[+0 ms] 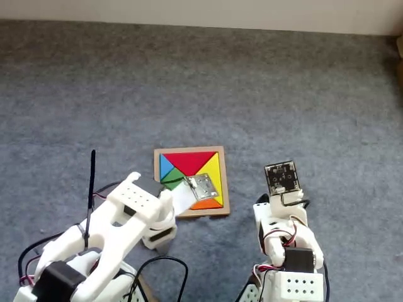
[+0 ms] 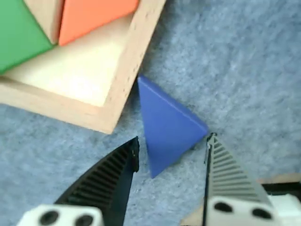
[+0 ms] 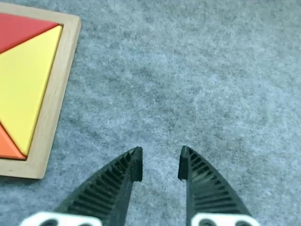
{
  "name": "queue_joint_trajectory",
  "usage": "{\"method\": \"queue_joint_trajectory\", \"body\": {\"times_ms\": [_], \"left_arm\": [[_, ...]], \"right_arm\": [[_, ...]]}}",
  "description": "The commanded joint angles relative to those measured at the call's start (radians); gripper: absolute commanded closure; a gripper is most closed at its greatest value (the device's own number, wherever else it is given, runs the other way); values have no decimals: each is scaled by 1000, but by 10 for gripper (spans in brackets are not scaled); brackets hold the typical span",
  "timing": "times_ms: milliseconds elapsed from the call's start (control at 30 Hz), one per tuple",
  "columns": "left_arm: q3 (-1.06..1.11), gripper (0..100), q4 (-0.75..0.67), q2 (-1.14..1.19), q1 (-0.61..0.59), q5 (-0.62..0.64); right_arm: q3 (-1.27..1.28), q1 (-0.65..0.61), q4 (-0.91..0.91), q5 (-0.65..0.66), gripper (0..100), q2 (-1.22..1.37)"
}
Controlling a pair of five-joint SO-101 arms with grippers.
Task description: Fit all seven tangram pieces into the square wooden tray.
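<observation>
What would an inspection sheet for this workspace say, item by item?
Surface: grey carpet.
Job's things: the square wooden tray holds a red piece, a yellow piece, a green piece and an orange piece. Part of its floor is bare. A blue triangle lies outside on the carpet, one tip at the tray's rim.
Clutter: nothing seen.
Grippers: left gripper open, fingers on either side of the blue triangle. Right gripper open over carpet beside the tray.
Cables: a black cable stands upright at the near left, and a black loop lies at the near edge.
Surroundings: pale band beyond the carpet.
</observation>
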Motion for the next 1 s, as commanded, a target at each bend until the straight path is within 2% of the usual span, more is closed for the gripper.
{"method": "queue_joint_trajectory", "body": {"times_ms": [0,233,433,600,833,967], "left_arm": [[-21,768,-31,4,73,129],[7,768,-91,4,116,210],[33,777,-86,5,116,207],[41,852,-86,5,116,204],[42,857,-83,-4,124,203],[-12,899,5,-5,124,158]], "right_arm": [[99,12,4,14,859,-10],[99,12,4,14,859,-10],[99,12,4,14,859,-10],[99,12,4,14,859,-10],[99,12,4,14,859,-10],[99,12,4,14,859,-10]]}}
